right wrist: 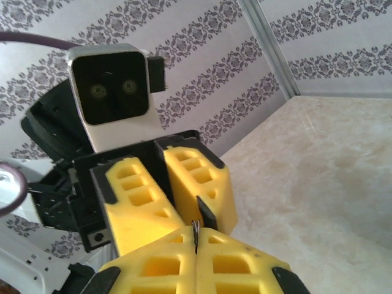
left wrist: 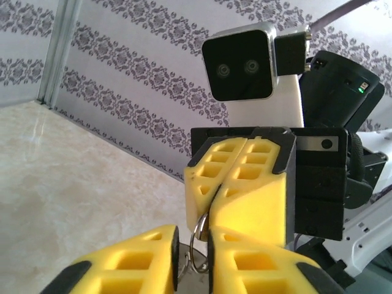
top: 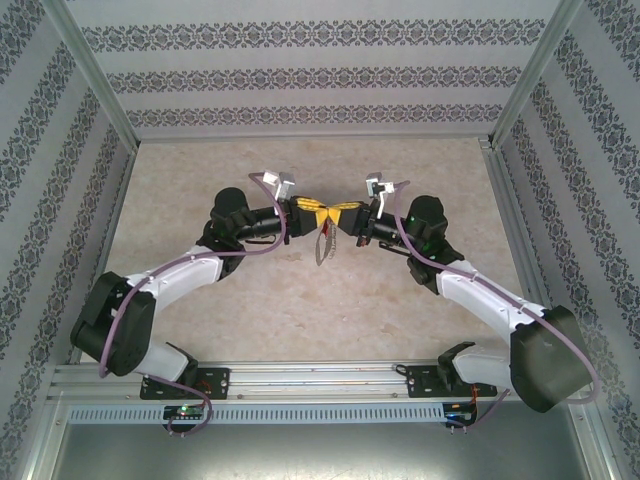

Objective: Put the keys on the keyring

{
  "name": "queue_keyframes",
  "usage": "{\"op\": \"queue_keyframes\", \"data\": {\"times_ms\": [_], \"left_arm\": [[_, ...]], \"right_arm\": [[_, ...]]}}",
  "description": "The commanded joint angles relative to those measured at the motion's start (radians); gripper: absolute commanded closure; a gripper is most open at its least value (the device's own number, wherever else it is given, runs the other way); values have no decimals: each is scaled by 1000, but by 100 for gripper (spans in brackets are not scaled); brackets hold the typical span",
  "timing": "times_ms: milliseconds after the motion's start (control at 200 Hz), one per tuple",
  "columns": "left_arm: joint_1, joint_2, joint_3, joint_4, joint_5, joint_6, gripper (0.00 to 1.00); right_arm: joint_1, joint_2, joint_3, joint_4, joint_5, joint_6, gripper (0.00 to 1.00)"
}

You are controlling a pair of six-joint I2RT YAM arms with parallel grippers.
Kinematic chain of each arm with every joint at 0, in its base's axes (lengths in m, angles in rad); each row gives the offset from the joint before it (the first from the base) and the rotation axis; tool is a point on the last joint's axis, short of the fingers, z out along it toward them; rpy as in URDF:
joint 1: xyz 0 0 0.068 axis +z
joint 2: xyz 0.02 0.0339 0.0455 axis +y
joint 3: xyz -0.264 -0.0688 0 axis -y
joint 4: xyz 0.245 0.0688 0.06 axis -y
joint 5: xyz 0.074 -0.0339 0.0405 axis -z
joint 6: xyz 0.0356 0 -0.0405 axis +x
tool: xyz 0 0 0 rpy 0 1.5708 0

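The keyring (top: 324, 245) dangles at mid-frame, pinched at its top by the right gripper (top: 343, 212)'s pressed-together jaws while the left gripper (top: 318, 212)'s stand slightly parted around it, so I'd worry that thin hold lets it slip and drop.

Brightly, evenly lit from overhead, with only faint shadows on the beige marbled tabletop (top: 300, 300). Slightly soft throughout; blurred at the nearest yellow ribbed fingertips (left wrist: 122, 263).

A beige, marble-patterned table (top: 300, 320) carries an aluminium rail (top: 320, 378) across its near edge.
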State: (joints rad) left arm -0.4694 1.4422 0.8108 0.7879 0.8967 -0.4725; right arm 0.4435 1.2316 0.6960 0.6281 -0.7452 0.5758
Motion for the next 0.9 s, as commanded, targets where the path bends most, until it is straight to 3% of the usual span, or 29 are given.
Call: {"op": "queue_keyframes", "data": {"times_ms": [0, 300, 894], "left_arm": [[-6, -84, 17, -109, -51, 111, 67], [6, -214, 24, -356, -141, 273, 51], [20, -179, 104, -514, -202, 366, 46]], "right_arm": [[-15, -15, 72, -128, -26, -116, 100], [-12, -6, 194, -453, 36, -380, 100], [-9, 75, 409, -737, -10, -595, 100]]}}
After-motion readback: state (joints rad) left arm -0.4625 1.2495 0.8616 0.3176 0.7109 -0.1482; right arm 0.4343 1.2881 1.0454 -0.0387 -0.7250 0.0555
